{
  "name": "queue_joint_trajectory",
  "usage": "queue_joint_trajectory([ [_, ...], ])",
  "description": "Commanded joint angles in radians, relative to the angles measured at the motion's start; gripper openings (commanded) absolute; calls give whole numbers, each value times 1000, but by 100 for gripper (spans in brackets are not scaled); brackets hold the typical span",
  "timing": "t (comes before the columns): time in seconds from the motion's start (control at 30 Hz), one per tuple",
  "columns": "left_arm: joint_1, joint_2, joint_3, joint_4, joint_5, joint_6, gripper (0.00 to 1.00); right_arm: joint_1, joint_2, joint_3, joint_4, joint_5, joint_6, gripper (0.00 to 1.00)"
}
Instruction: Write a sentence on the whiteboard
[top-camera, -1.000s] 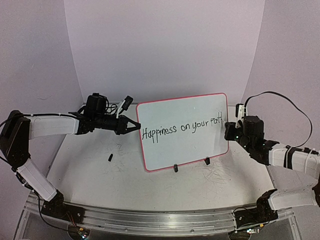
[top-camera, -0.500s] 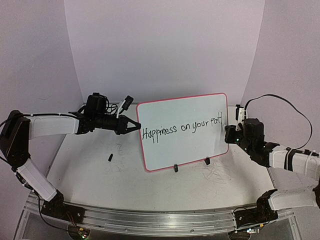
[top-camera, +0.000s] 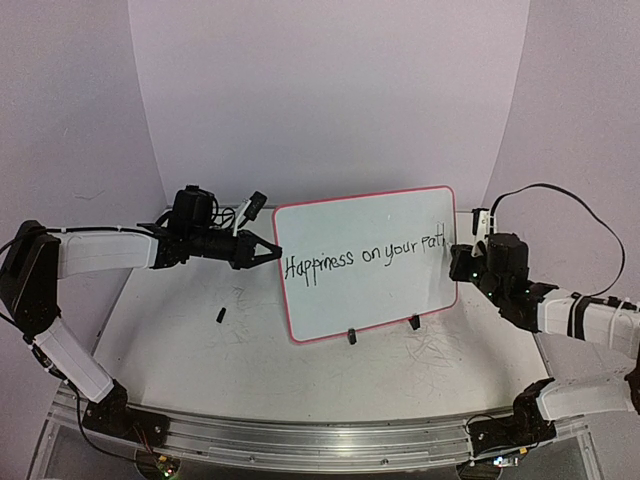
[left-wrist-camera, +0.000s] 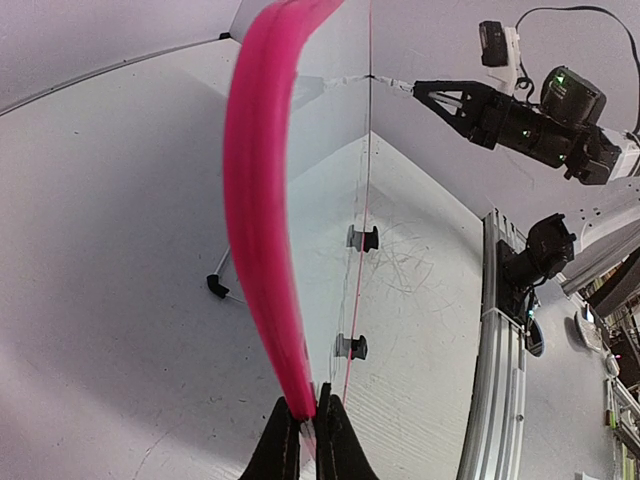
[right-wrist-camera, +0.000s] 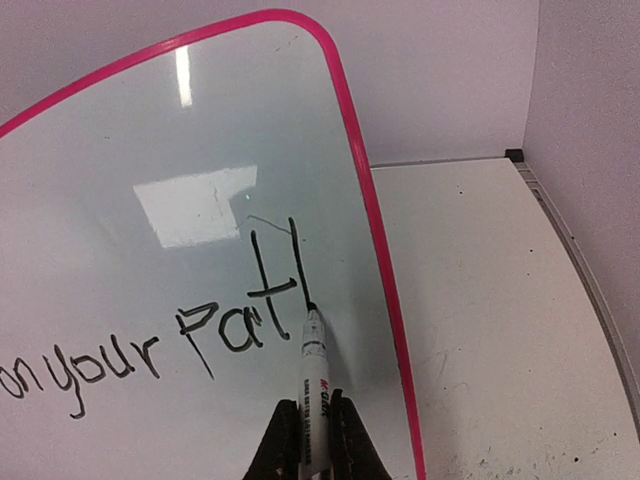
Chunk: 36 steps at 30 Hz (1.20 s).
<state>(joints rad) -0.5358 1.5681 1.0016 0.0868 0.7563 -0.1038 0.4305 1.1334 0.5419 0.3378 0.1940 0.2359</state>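
Right pincer (right-wrist-camera: 310, 425): clamped on a white marker (right-wrist-camera: 312, 360), one finger on each side of the barrel. The marker tip touches the whiteboard (right-wrist-camera: 150, 130) at the bottom of a tall vertical stroke just after "Pat". The barrel has red and black print, too small to read.

Right arm: comes in from the right with the elbow bent and the wrist aimed left at the board's right end. A black cable loops above it.

Left pincer (left-wrist-camera: 308, 410): pinched on the board's red rim (left-wrist-camera: 255, 200) at its left edge, with the rim between the two fingertips. Left arm: forearm about level, reaching rightward from the left side.

Board: stands tilted on the surface (top-camera: 300, 390), about mid-width between the two arms. Its right end sits higher in the overhead view.

Count:
- 2 arms
- 1 board
- 2 black clip feet (top-camera: 351, 336) (top-camera: 414, 322) on the bottom edge
- 1 marker
- 1 line of writing

The sentence (top-camera: 365, 258) runs across the middle of the board in thin black handwriting. It reads "Happiness on your Pat" plus the extra vertical stroke at the marker tip. It ends close to the right rim.

Also on the surface: one small black piece (top-camera: 220, 315), lying apart to the left of the board, below the left pincer. There are faint grey scribble marks (top-camera: 440, 350) in front of the board's right foot.
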Motion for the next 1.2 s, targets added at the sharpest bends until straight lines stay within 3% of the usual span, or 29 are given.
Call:
queue_joint_trajectory([
  [0.0,-21,-31,36,-18,23,49,0,-4,13,53,53,26,-18,0],
  [1.0,-23,-27,37,-19,19,47,0,-3,-21,36,-84,50,29,0],
  [1.17,-22,-31,40,-23,-4,44,0,-3,-183,62,-145,19,28,0],
])
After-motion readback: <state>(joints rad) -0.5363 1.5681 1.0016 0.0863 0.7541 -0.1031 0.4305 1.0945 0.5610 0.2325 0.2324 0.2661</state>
